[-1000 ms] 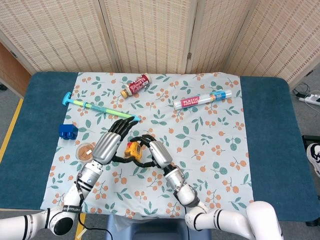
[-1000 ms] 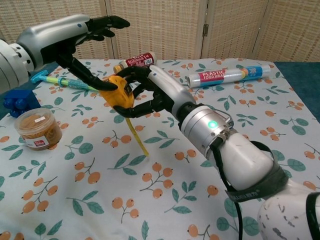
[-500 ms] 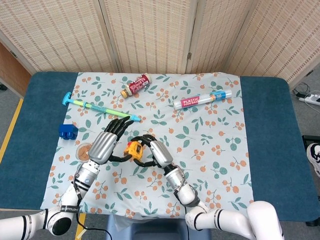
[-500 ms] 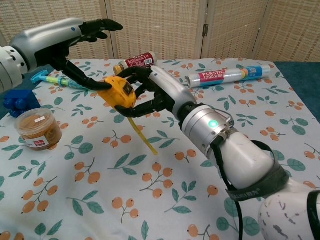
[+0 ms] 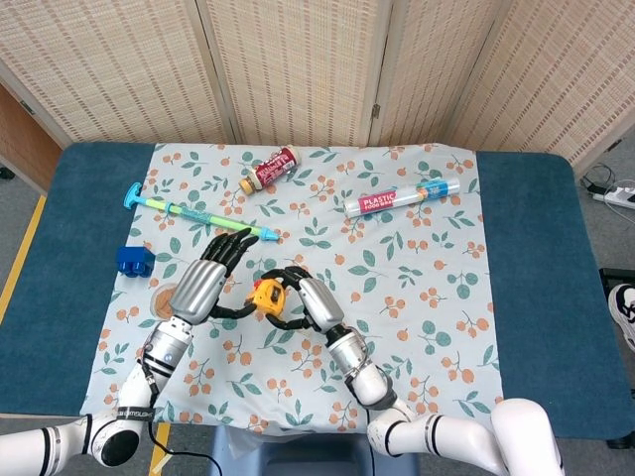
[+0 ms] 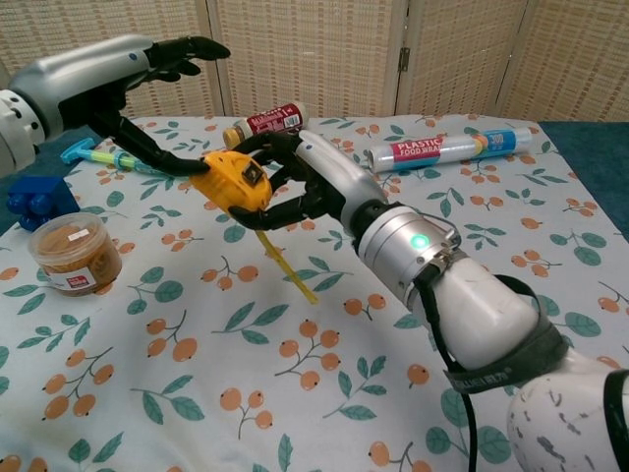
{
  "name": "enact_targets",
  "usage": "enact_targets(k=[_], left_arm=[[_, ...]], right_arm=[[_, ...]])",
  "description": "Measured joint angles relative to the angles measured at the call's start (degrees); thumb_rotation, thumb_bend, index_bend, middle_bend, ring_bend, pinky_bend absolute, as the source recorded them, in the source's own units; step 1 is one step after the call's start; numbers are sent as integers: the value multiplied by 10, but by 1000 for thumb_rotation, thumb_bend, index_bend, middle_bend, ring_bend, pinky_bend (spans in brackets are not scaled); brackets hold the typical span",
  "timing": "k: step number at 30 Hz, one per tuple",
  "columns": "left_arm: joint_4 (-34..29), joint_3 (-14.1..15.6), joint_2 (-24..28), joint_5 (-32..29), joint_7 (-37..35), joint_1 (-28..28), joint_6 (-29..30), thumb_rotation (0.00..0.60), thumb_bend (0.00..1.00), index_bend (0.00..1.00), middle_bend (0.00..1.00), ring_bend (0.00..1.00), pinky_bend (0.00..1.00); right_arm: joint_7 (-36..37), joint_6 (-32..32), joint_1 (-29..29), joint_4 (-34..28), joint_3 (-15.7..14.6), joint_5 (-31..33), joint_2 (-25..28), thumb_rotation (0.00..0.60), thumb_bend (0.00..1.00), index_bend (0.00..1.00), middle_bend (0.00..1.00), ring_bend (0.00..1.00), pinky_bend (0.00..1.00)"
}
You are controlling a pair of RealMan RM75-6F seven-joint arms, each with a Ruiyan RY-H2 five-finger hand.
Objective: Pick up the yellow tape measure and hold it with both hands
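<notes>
Yellow tape measure clamped in right robot hand; left robot hand shifted left, thumb touching it, other fingers spread.

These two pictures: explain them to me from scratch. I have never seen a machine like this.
It is a robot with two arms, each ending in a hand. The head view looks down on the table; the chest view looks forward from lower down. The right hand grips a yellow tape measure lifted off the flowered cloth, a strip of tape hanging out. The left hand touches the tape measure's far side with one finger, its other fingers spread. On the table lie a plastic wrap roll, a small bottle, a toy water squirter, a blue block and a small tub.
</notes>
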Motion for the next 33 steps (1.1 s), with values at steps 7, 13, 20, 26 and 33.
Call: enact_targets(k=[7, 13, 20, 26, 33], left_arm=[[0, 1, 6, 0, -5, 2, 1, 600, 402, 108, 50, 71, 0], [2, 2, 9, 0, -8, 3, 2, 600, 402, 124, 50, 71, 0], [5, 5, 13, 2, -13, 2, -3, 600, 438, 171, 50, 71, 0], [9, 7, 12, 0, -16, -1, -8, 600, 469, 230, 54, 71, 0], [11, 9, 14, -1, -21, -2, -16, 600, 470, 286, 58, 71, 0]], right_arm=[[-1, -1, 0, 1, 2, 2, -1, 600, 367, 591, 514, 410, 134], [-2, -1, 0, 3, 3, 4, -2, 600, 368, 591, 513, 409, 134], [-1, -3, 2, 8, 7, 8, -4, 600, 368, 591, 513, 408, 130], [1, -5, 4, 13, 9, 9, -7, 600, 368, 591, 513, 409, 128], [2, -6, 6, 17, 12, 11, -8, 600, 368, 591, 513, 409, 126]])
